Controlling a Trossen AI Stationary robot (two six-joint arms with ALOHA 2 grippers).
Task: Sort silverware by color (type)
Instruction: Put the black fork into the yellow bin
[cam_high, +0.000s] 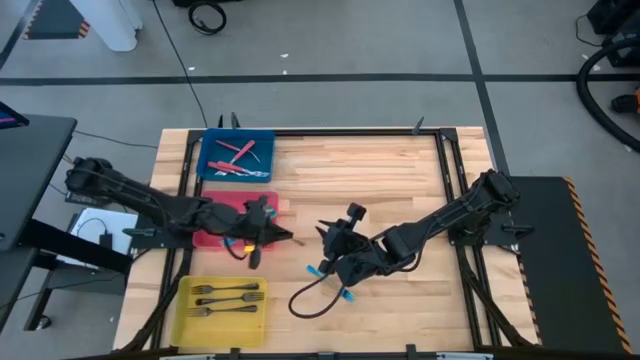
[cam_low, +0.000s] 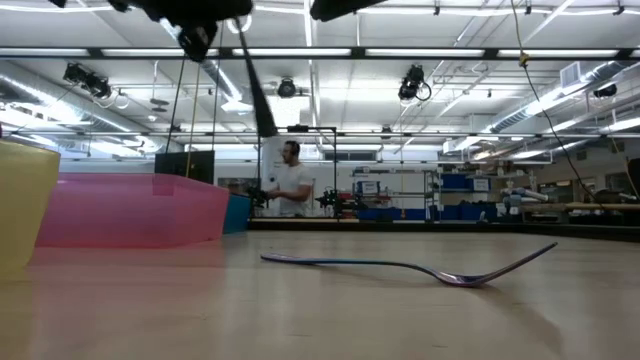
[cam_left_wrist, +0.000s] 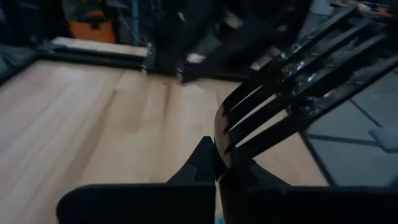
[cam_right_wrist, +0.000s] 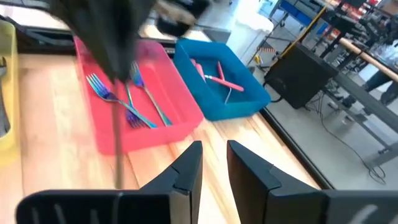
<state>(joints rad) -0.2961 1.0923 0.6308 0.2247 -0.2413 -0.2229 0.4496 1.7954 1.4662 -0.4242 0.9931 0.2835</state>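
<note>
Two dark jointed arms (cam_high: 140, 200) — black cable looped by one.

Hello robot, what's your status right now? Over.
Left gripper shut on a dark fork, by the red bin. Right gripper open above a blue fork lying loose. Nothing in the way.

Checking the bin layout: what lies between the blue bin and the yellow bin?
The red bin with teal-handled forks, per the high view; the left gripper, shut on a dark fork, hangs by its corner.
</note>
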